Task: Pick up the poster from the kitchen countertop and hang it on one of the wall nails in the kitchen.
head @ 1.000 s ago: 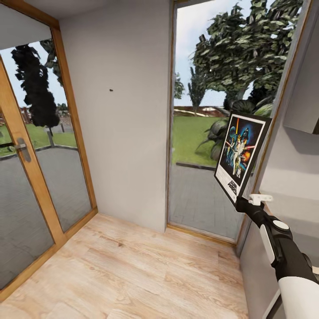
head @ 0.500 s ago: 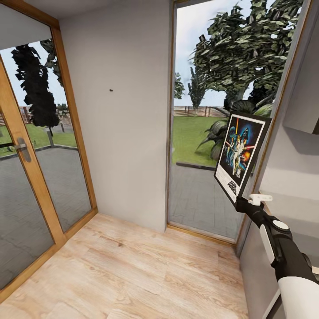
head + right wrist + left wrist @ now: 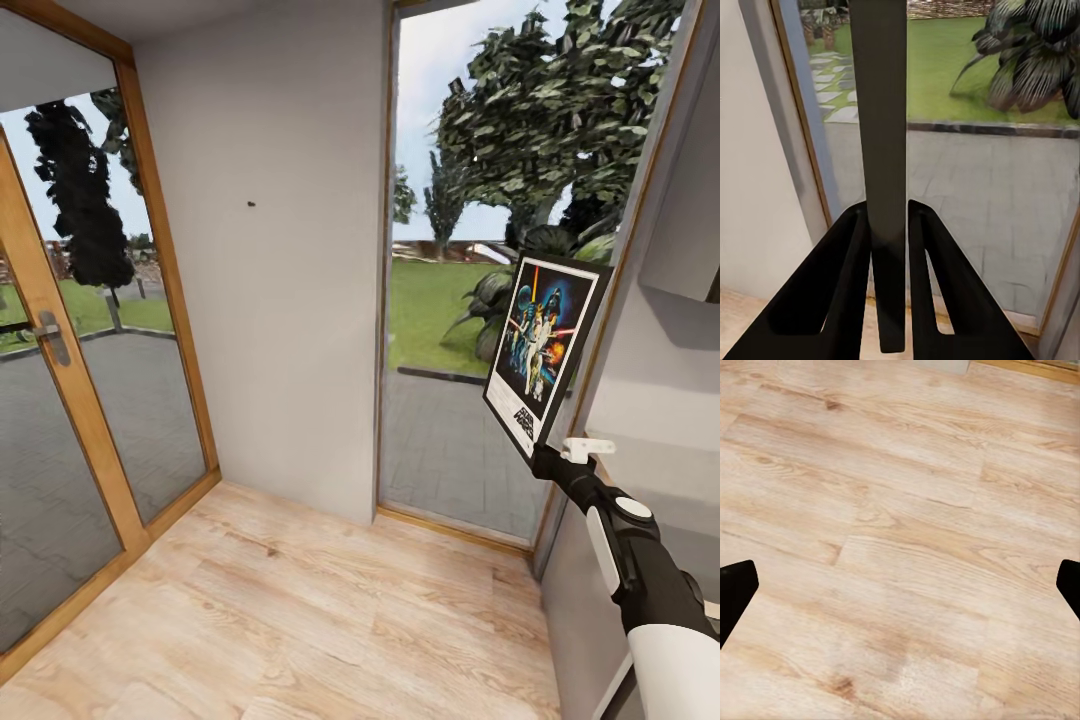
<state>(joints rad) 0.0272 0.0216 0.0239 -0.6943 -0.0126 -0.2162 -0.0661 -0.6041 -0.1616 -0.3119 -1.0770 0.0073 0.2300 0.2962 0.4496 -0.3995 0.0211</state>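
Right tool is gripping the lower edge of the poster, holding it upright before the window, right of the wall nail; left tool's fingers are standing wide apart above the wooden floor.

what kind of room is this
Probably a corner of a house that opens to a garden: wood plank floor, a glazed door with a wooden frame, and a tall window onto lawn and trees. The right gripper holds a poster.
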